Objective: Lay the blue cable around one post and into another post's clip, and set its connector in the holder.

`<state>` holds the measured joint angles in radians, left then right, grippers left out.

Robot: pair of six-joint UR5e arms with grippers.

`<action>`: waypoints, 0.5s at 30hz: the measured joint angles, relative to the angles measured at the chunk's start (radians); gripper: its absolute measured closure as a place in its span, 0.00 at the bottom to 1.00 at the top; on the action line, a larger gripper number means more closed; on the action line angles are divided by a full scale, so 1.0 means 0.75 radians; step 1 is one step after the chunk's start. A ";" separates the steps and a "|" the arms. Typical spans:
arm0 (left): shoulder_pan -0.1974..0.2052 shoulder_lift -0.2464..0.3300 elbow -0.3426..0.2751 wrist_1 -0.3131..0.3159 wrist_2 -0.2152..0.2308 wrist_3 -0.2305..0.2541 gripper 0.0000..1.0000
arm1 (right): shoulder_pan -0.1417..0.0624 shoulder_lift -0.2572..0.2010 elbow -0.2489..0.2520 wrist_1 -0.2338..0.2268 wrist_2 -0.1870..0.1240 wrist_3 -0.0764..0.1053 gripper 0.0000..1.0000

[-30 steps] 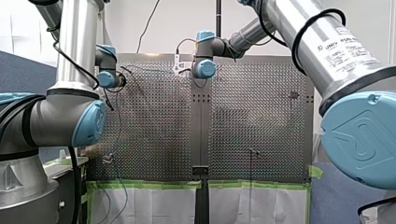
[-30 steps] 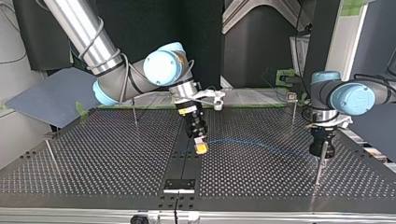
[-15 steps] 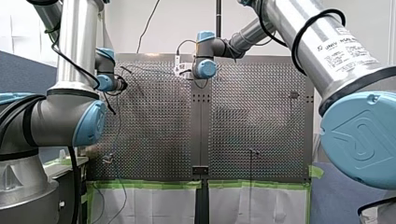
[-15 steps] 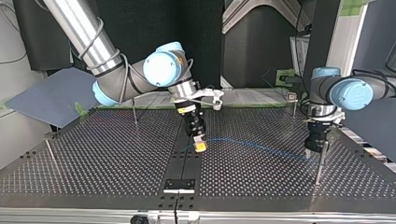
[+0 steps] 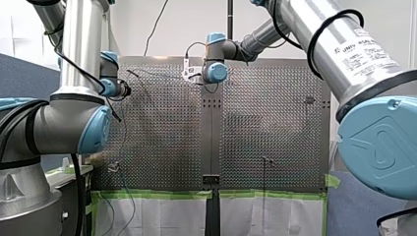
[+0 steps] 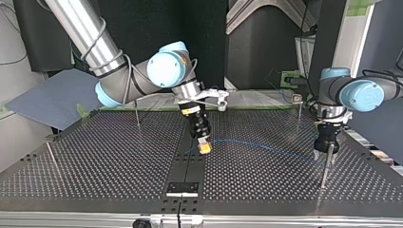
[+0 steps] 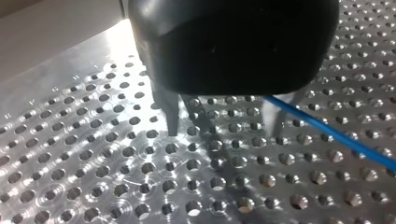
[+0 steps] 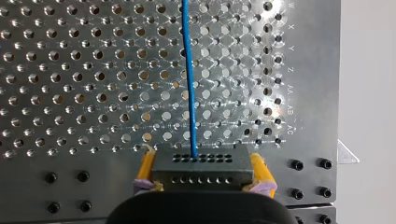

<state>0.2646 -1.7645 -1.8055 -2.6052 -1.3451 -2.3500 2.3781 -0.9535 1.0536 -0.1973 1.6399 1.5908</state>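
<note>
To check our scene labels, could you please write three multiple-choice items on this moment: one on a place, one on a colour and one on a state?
1. In the top view, where does the blue cable run from the connector?
A. To my left tool, at the view's right
B. To the view's left edge
C. Straight toward the camera

2. What colour are the pads of my right tool?
A. Black
B. Yellow
C. Red

3. What state is my right tool in?
A. Open, holding nothing
B. Shut on the connector
C. Shut on the blue cable alone

Answers:
1 A: the cable arcs from the connector across to my left tool.
2 B: the right wrist view shows yellow pads.
3 B: the pads press against both ends of the connector.
</note>
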 joint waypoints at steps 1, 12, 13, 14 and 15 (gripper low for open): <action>0.002 0.000 -0.006 0.007 0.007 -0.006 0.00 | 0.000 0.000 0.000 0.000 0.000 0.000 1.00; -0.001 0.004 -0.054 0.021 -0.030 -0.116 0.00 | -0.009 0.003 0.014 0.000 0.002 -0.001 1.00; 0.000 0.005 -0.054 0.008 -0.044 -0.115 0.00 | -0.011 0.003 0.019 0.000 0.004 -0.001 1.00; 0.000 0.006 -0.054 -0.005 -0.056 -0.114 0.00 | -0.014 0.004 0.028 0.000 0.010 0.001 1.00; 0.001 0.007 -0.054 -0.014 -0.067 -0.113 0.00 | -0.017 0.004 0.035 -0.001 0.016 0.002 1.00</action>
<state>0.2653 -1.7594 -1.8463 -2.6158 -1.3951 -2.4346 2.3652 -0.9507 1.0799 -0.1977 1.6522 1.5926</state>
